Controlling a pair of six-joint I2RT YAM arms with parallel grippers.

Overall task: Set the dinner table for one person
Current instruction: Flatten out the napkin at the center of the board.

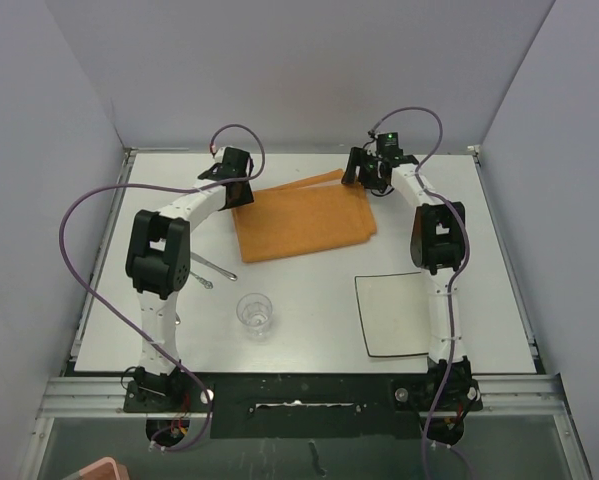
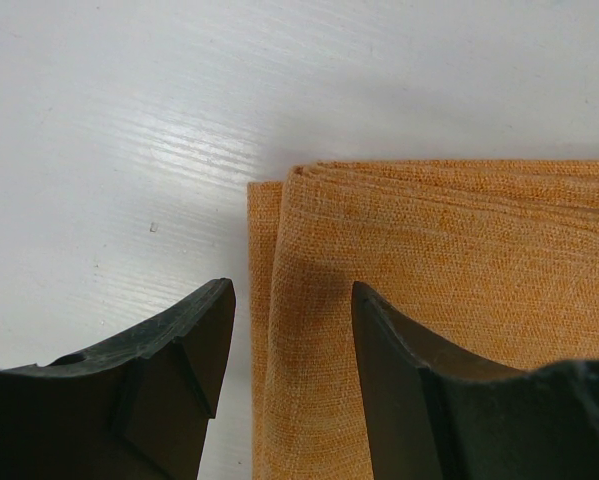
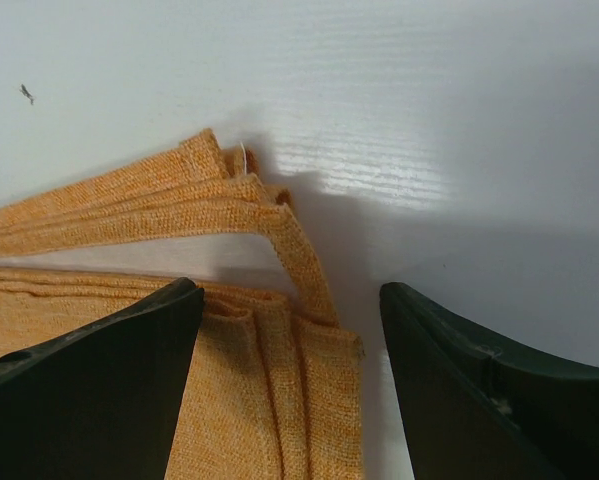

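Top view, with both wrist views. Nearest the arm bases, well short of both sets of jaws, a square white plate (image 1: pixel 391 312) is seen lying flat on the dinner table (image 1: pixel 309 335), the large white tabletop by which everything else is carried. The plate's right edge is hidden by the right arm. A clear glass (image 1: pixel 255 312) is shown upright to the plate's left and apart from it, also well short of the jaws. Metal utensils (image 1: pixel 219 270) are partly hidden under the left arm; their kind cannot be told.

Farther back, an orange cloth mat (image 1: pixel 299 220) is laid folded between the two grippers. The left gripper (image 1: pixel 234 178) is held low at the mat's far left corner. Its jaws are parted and nothing is clamped. In its wrist view (image 2: pixel 292 300) the mat's folded side edge (image 2: pixel 269 330) runs into the gap, with one finger over bare table and the other over cloth. The right gripper (image 1: pixel 364 172) is held at the far right corner, its jaws spread wide and empty (image 3: pixel 291 295). Between them lies the cloth's layered corner (image 3: pixel 319 340), and beyond the fingertips a loose folded layer (image 3: pixel 129 205) is splayed away to the left.
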